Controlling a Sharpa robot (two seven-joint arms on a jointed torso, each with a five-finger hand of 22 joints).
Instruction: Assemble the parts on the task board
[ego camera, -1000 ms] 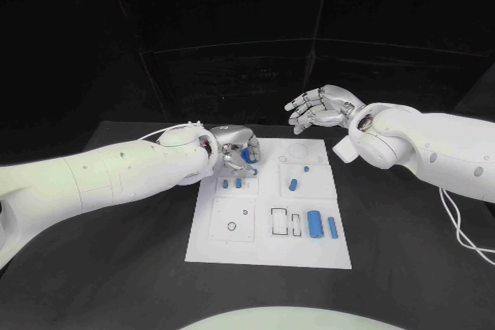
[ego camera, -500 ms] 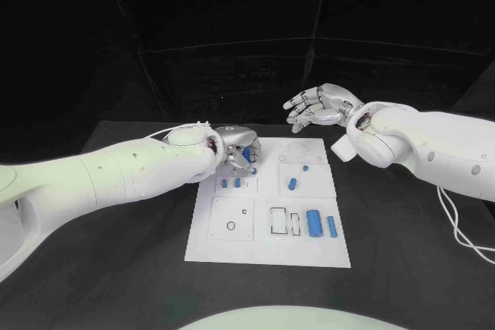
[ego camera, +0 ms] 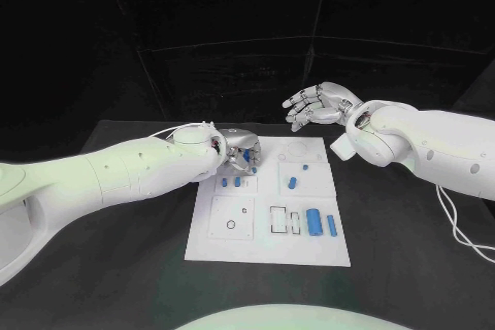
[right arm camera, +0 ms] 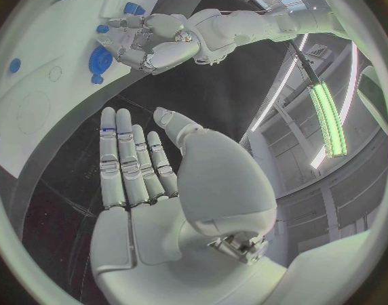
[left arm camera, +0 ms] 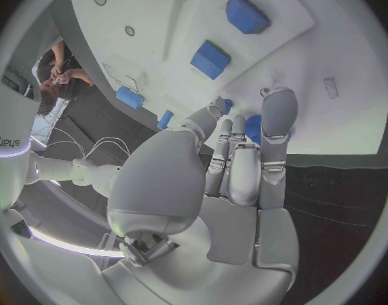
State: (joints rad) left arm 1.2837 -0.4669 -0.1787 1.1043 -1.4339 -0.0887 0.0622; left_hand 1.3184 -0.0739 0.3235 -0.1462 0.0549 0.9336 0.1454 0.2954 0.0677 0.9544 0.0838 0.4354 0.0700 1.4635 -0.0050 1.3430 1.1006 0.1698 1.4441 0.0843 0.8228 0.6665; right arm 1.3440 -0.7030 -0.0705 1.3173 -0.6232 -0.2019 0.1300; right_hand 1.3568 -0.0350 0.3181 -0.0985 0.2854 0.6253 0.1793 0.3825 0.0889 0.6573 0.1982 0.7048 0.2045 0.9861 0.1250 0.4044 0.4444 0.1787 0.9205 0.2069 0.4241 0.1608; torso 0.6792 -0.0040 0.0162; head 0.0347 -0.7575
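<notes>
The white task board point(ego camera: 263, 237) lies in the middle of the black table. My left hand point(ego camera: 239, 152) rests at its far left corner with its fingers curled around a round blue part point(left arm camera: 254, 125), which sits low on the board point(right arm camera: 101, 59). My right hand point(ego camera: 320, 104) hangs in the air beyond the board's far edge, its fingers apart point(right arm camera: 152, 183) and nothing in it. Two small blue pieces point(ego camera: 232, 182) lie just in front of the left hand. A blue peg point(ego camera: 293, 183) and a blue dot point(ego camera: 305, 168) sit in the far right panel.
A thick blue cylinder point(ego camera: 313, 222) and a thinner one point(ego camera: 332, 226) lie in the near right panel beside a rectangular outline point(ego camera: 280, 220). The near left panel point(ego camera: 233, 217) has small holes. Black table stretches on both sides of the board.
My left hand's fingers have closed further over the blue part, so less of it shows. The right hand has not moved, still raised with its fingers apart.
</notes>
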